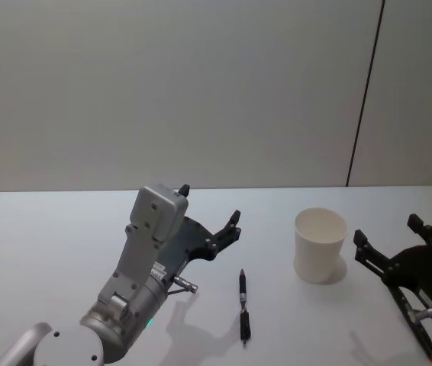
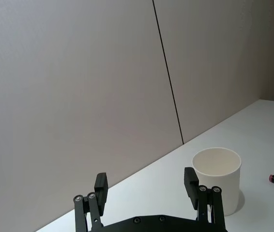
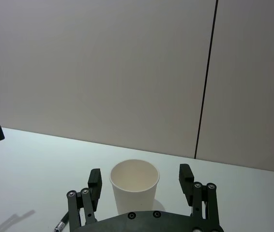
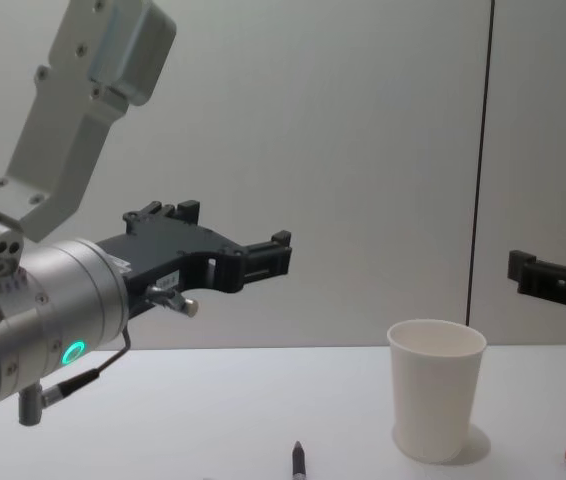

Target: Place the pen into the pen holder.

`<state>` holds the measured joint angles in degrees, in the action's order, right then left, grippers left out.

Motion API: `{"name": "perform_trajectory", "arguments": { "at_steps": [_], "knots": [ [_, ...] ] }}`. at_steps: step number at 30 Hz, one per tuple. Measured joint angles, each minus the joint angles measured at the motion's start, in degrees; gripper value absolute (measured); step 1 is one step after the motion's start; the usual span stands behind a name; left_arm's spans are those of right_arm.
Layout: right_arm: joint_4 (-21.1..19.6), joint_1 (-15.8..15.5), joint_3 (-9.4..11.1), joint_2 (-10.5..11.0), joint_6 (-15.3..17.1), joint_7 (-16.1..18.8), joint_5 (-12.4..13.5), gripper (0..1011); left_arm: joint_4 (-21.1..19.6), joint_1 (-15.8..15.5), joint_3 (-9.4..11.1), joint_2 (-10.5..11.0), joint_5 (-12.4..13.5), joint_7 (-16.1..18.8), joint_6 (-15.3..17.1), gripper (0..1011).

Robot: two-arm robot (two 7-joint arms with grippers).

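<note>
A black pen (image 1: 243, 305) lies flat on the white table (image 1: 48, 244), lengthwise away from me; its end also shows in the chest view (image 4: 299, 462). The pen holder (image 1: 320, 245), a white paper cup, stands upright and empty to the right of the pen (image 4: 436, 400). My left gripper (image 1: 210, 204) hangs open above the table, left of and beyond the pen, holding nothing (image 2: 145, 186). Just right of the cup, my right gripper (image 1: 388, 230) is open and empty, pointing toward the cup (image 3: 134, 186).
A plain grey wall with a dark vertical seam (image 1: 365, 91) stands behind the table. A dark rod with a red tip (image 1: 428, 345) sits low by my right arm. Bare table surface lies around the pen and cup.
</note>
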<state>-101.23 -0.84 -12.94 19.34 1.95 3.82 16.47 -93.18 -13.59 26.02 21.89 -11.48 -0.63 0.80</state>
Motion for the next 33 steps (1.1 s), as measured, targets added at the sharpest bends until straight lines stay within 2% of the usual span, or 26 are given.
{"name": "perform_trajectory", "arguments": {
  "at_steps": [33],
  "knots": [
    [0.0, 0.0, 0.0, 0.0, 0.0, 0.0, 0.0, 1002, 0.0, 0.0, 0.0, 0.0, 0.0, 0.0, 0.0, 1004]
  ]
}}
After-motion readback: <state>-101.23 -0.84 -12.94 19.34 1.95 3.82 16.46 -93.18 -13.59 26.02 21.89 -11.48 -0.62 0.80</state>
